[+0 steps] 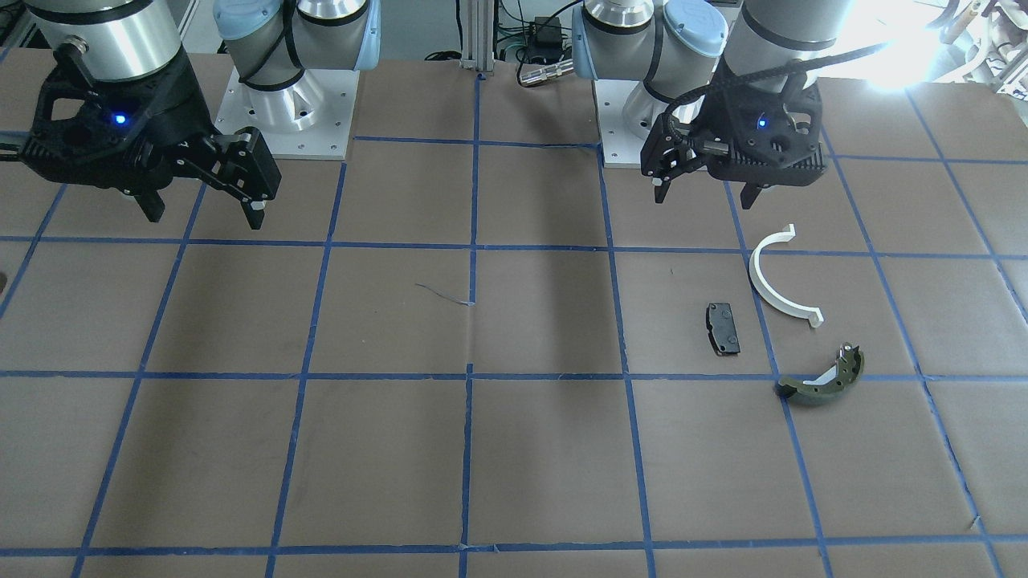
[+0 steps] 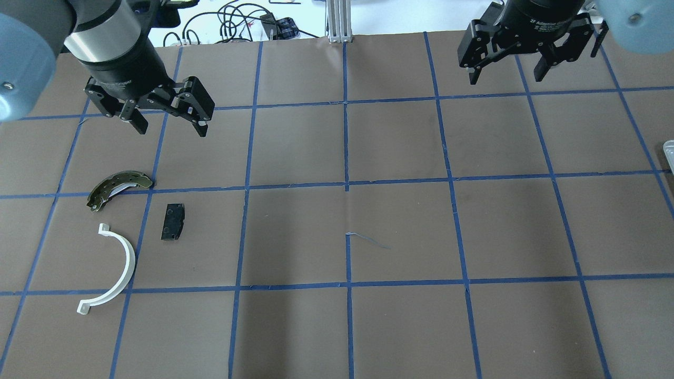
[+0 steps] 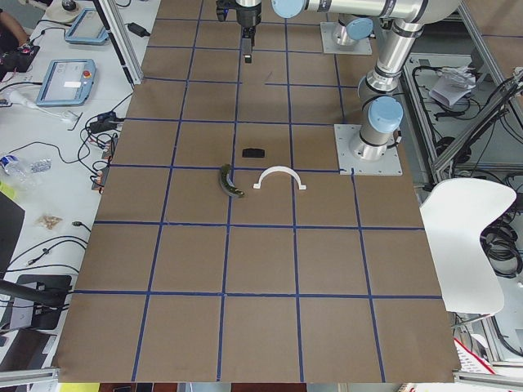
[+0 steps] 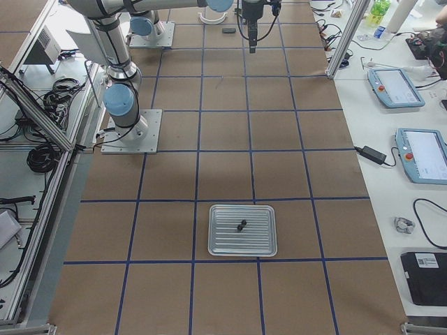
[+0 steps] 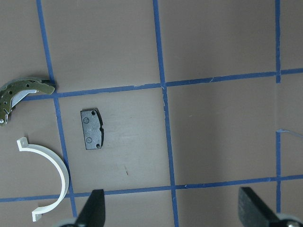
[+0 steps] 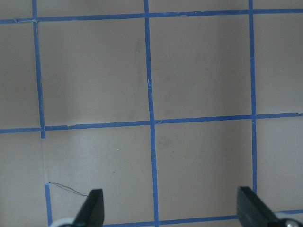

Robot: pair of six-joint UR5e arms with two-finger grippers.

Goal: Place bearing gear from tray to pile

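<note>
The left hand point(image 2: 171, 129) and right hand point(image 2: 504, 79) gape empty; the tray point(image 4: 220, 248) holds indistinct dark bits point(image 4: 240, 226).

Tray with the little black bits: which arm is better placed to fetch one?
Right, probably. The tray lies far out on the robot's right, on the side of the open right tool; the left tool hangs by the pile on the opposite side.

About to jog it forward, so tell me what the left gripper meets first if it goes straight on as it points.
Likely the bare table, by a blue tape line: the left gripper points down, open, nothing between its fingers. The black pad and white half-ring lie off to one side.
</note>
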